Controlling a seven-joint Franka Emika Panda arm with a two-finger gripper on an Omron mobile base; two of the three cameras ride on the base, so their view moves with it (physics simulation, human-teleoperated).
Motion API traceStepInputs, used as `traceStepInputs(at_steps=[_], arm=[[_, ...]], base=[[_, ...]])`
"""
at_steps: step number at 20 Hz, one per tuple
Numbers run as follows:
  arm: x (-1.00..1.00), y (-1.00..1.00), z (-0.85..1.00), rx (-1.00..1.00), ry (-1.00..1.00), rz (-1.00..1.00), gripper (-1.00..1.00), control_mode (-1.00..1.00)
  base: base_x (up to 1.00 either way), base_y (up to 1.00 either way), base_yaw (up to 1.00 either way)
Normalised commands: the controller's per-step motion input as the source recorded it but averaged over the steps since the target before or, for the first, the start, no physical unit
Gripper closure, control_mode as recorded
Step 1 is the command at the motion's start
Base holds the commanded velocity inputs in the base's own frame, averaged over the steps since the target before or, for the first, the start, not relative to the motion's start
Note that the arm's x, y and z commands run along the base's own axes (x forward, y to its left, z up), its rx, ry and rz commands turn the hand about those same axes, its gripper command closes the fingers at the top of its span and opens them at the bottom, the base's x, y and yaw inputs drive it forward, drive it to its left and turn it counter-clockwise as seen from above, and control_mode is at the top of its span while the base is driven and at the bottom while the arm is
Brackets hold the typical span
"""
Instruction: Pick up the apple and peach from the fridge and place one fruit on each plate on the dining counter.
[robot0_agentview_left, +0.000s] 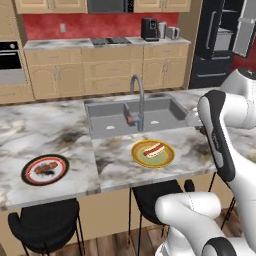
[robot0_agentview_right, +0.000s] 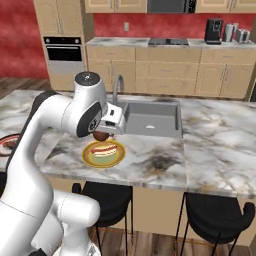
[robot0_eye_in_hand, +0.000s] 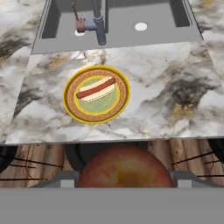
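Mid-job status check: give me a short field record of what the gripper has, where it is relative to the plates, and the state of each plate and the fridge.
gripper: shut on a red-yellow fruit, apple or peach unclear
gripper position: near the counter's front edge, short of the yellow-rimmed plate
yellow-rimmed plate: on the dining counter in front of the sink, no fruit on it
brown-red-rimmed plate: farther left along the counter, no fruit on it
fridge: door open

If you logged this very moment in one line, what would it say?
gripper: shut on fruit | position: short of yellow-rimmed plate, dining counter | brown-rimmed plate: no fruit
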Motion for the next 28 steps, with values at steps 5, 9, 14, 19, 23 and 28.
traceStepInputs(at_steps=[5, 9, 14, 19, 23, 28], arm=[[0.50, 0.35, 0.00, -0.01, 0.06, -0.07, 1.00, -1.00], [0.98, 0.83, -0.58, -0.07, 0.24, -0.12, 1.00, -1.00], [0.84, 0.60, -1.00, -0.03, 0.10, -0.09, 1.00, -1.00], [0.70, 0.24, -0.84, 0.02, -0.03, -0.04, 1.00, -1.00], [0.27, -0.02, -0.43, 0.06, 0.01, -0.01, 1.00, -1.00], [-0.23, -0.22, 0.00, 0.05, 0.04, 0.00, 1.00, -1.00]], base=[[0.02, 0.07, -0.01], [0.00, 0.00, 0.00], [0.00, 0.00, 0.00], [0.00, 0.00, 0.00], [0.00, 0.00, 0.00], [0.00, 0.00, 0.00]])
